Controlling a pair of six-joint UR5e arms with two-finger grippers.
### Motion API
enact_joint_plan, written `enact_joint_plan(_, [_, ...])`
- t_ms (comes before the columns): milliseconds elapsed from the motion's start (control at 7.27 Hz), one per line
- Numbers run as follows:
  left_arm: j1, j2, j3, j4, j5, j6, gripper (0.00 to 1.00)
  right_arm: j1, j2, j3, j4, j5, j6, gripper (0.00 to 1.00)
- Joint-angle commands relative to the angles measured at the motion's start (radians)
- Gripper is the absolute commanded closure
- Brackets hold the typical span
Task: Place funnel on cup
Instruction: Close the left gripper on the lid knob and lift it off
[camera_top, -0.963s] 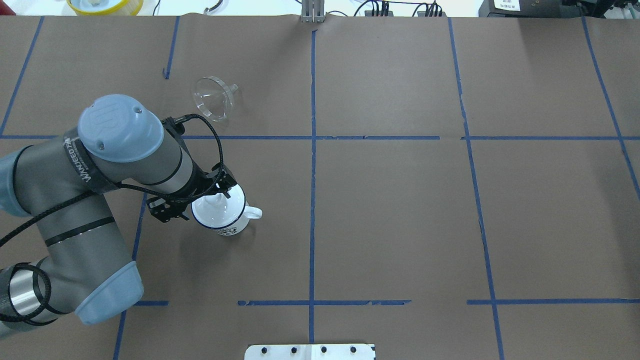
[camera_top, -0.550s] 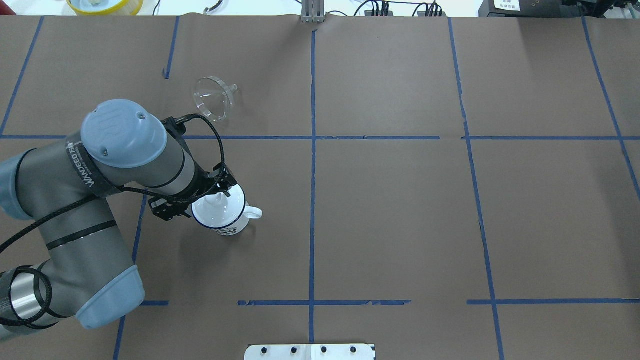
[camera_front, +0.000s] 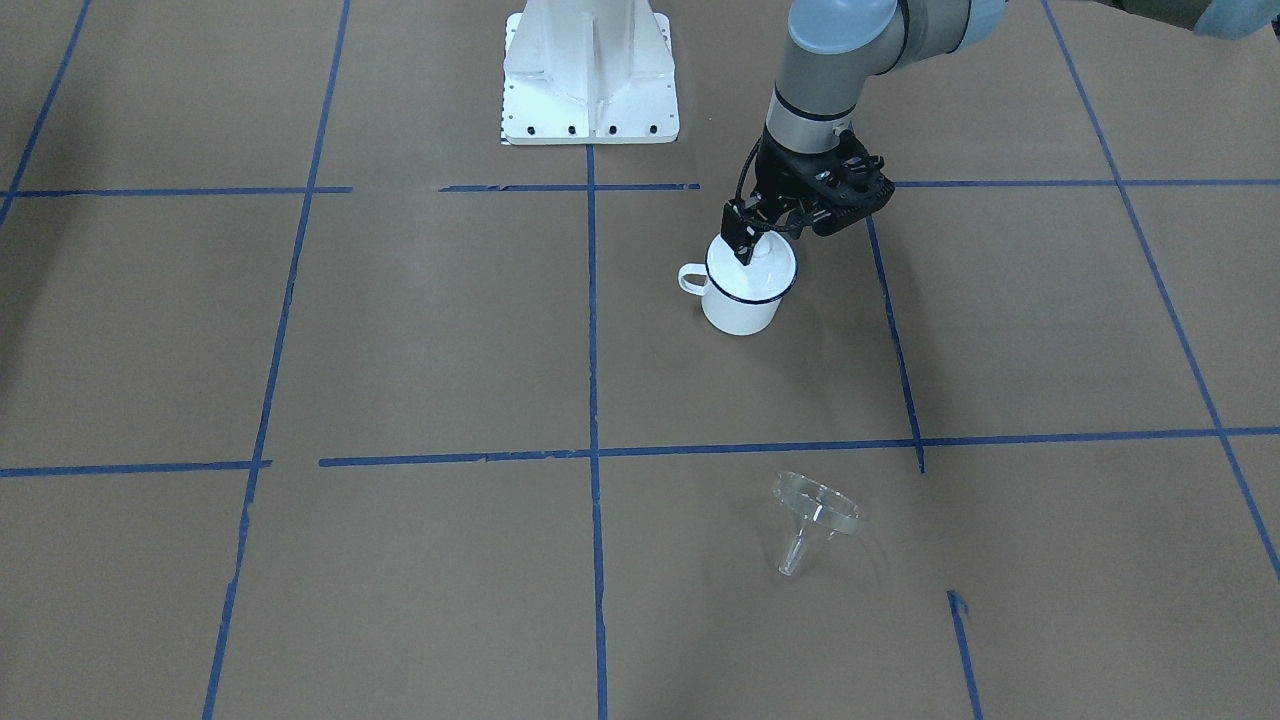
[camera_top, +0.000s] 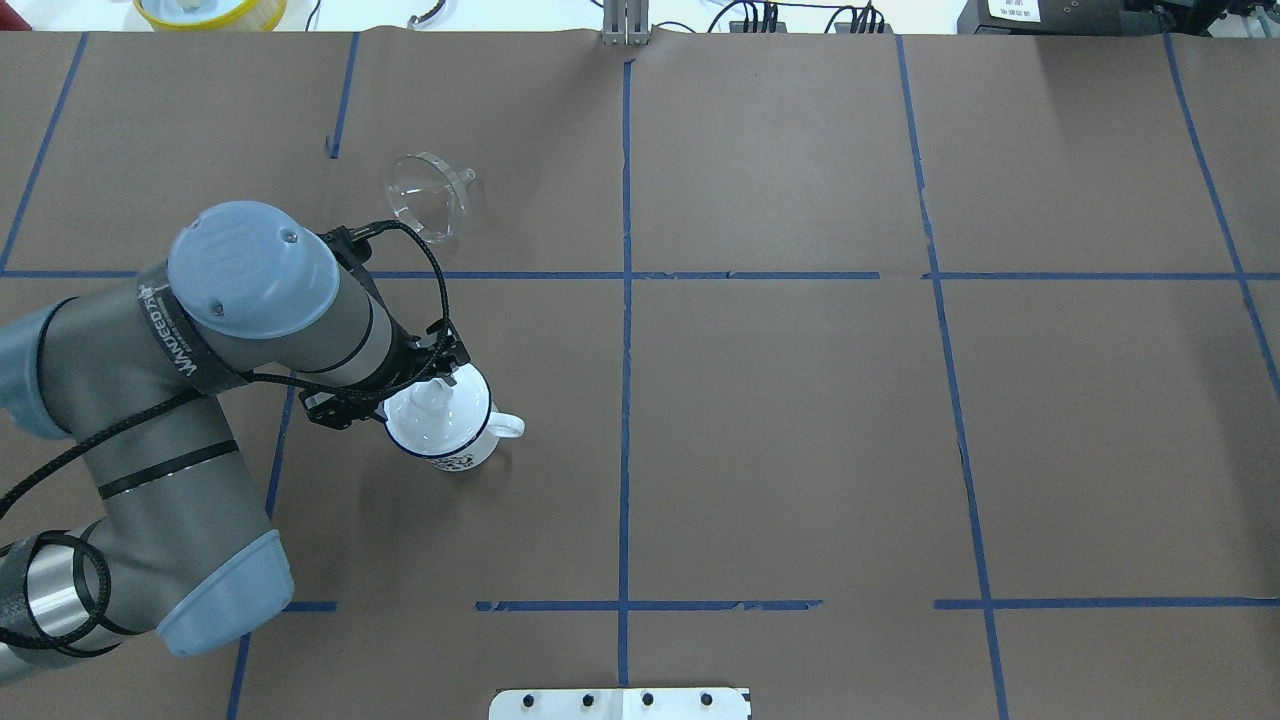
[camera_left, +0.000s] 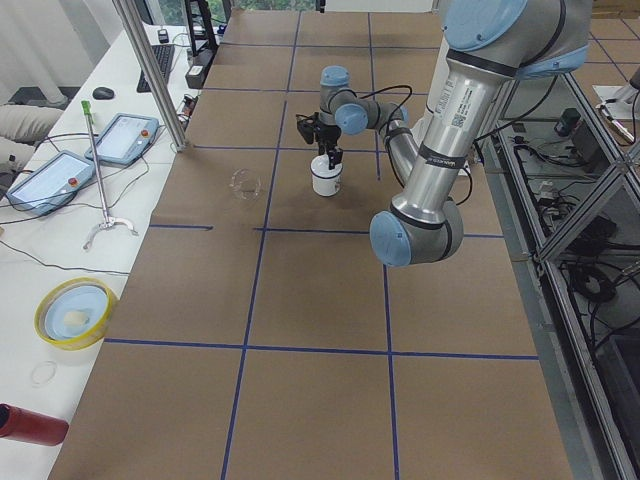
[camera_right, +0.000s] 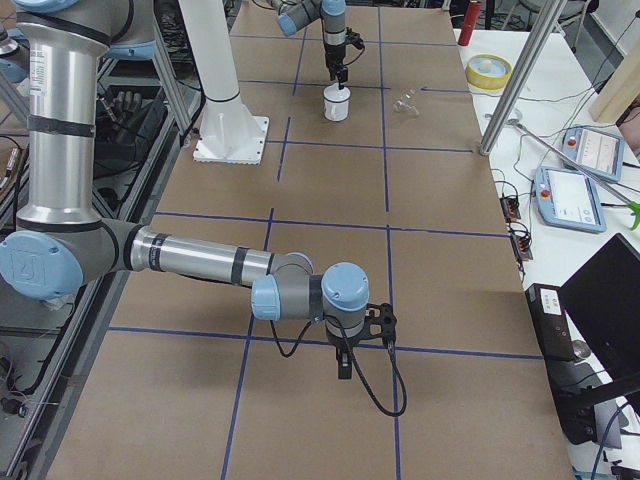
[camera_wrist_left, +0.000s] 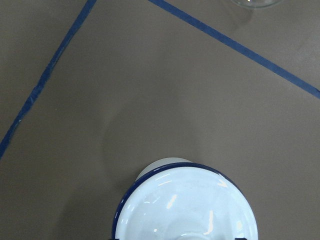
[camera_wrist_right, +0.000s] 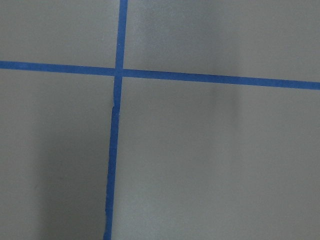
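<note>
Toward the left, the left tool (camera_front: 758, 245) hangs at the mouth of the cup (camera_top: 465, 455), its fingers about a white knob (camera_top: 430, 397); whether they pinch it I cannot tell; the cup stands upright, white with a dark blue rim, its handle pointing right. The funnel (camera_top: 427, 195), clear and wide-rimmed, lies tipped over beyond a blue tape line (camera_top: 520, 275), well apart from the cup and short of the far edge; rightward the brown surface (camera_top: 800, 430) runs broad; the right tool (camera_right: 345, 368) hangs low over it, its opening impossible to tell.

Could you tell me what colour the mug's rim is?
Dark blue, on the white cup; it shows best in the left wrist view.
</note>
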Motion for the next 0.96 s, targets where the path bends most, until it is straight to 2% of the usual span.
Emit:
enact_joint_plan(0, [0.001, -0.001, -0.006, 0.000, 0.001, -0.002, 0.81, 0.000, 0.000, 0.000, 0.000, 0.000, 0.000, 0.00])
enact_joint_plan(138, [-0.001, -0.014, -0.006, 0.005, -0.001, -0.002, 1.00, 0.000, 0.000, 0.000, 0.000, -0.001, 0.000, 0.00])
enact_joint_plan(412, [-0.007, -0.030, -0.013, 0.038, -0.001, -0.002, 1.00, 0.000, 0.000, 0.000, 0.000, 0.000, 0.000, 0.00])
enact_joint_plan(550, [-0.024, -0.064, -0.042, 0.110, -0.001, 0.005, 1.00, 0.000, 0.000, 0.000, 0.000, 0.000, 0.000, 0.00])
enact_joint_plan(825, [-0.140, -0.054, -0.168, 0.164, -0.001, 0.050, 1.00, 0.000, 0.000, 0.000, 0.000, 0.000, 0.000, 0.00])
